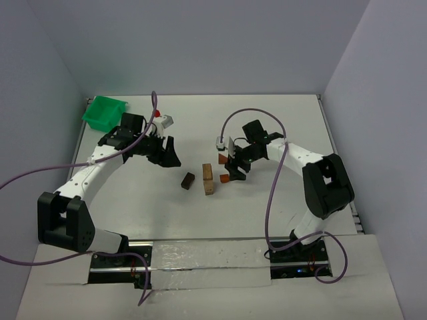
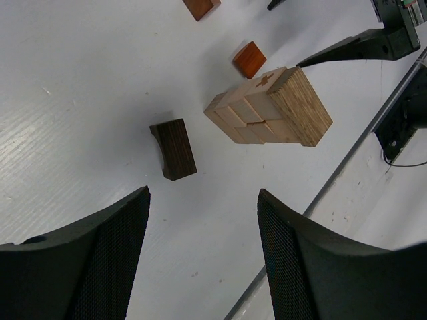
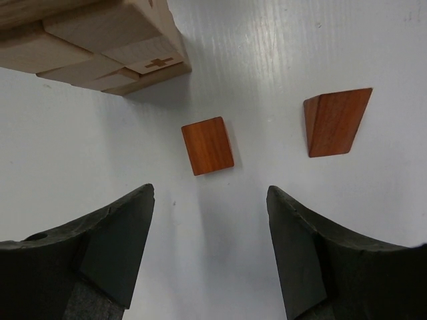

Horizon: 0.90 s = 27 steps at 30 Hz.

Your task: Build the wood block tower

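Note:
A compact stack of light tan blocks (image 1: 209,179) stands mid-table; it also shows in the left wrist view (image 2: 270,108) and the right wrist view (image 3: 100,40). A dark brown block (image 1: 187,181) lies just left of it (image 2: 173,149). A reddish-brown block (image 3: 208,145) and a reddish-brown wedge (image 3: 335,121) lie on the table just right of the stack. My right gripper (image 3: 210,220) is open and empty, hovering over the reddish block (image 1: 225,179). My left gripper (image 2: 203,227) is open and empty, up and left of the dark block (image 1: 168,155).
A green plastic bin (image 1: 105,111) sits at the far left corner. A small white mount sits on the left gripper. Walls enclose the table at back and sides.

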### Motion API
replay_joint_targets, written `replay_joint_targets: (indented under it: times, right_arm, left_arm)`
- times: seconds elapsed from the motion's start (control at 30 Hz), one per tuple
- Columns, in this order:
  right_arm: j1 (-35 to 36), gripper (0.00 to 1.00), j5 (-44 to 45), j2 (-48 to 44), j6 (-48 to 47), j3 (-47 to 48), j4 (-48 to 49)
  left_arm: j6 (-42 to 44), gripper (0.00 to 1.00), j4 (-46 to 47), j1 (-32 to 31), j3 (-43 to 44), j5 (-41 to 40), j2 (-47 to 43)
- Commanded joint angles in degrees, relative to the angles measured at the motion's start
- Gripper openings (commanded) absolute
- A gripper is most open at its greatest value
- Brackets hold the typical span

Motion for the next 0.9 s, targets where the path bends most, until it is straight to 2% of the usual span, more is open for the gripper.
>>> replay_joint_targets:
  times: [0.0,0.17,0.37,0.5,0.63,0.87]
  right_arm:
    - [0.0,0.75,-1.4,-3.5,11.1,-2.4,2.8]
    - [0.2,0.75,4.6,-4.8,26.1,-4.5,8.2]
    - [0.4,0.75,16.0,-7.8,39.2,-8.2,14.2]
    - [1.1,0.72,19.2,-9.6,44.5,-10.0,15.7]
    - [4.7,0.67,26.2,-11.8,54.0,-12.0,18.1]
    - [8.0,0.66,36.3,-9.5,63.9,-9.8,16.3]
  left_arm:
    - [1.2,0.71,1.6,0.6,2.3,1.4,-0.1]
    - [1.0,0.72,1.5,0.6,2.6,1.3,0.4]
    - [0.3,0.71,1.8,0.6,2.5,0.4,0.1]
    - [0.0,0.71,1.8,0.6,2.3,0.2,0.2]
    - [-0.2,0.71,1.7,0.6,2.3,-0.4,0.3]
    - [-0.3,0.72,1.4,0.6,2.4,-0.9,0.2]
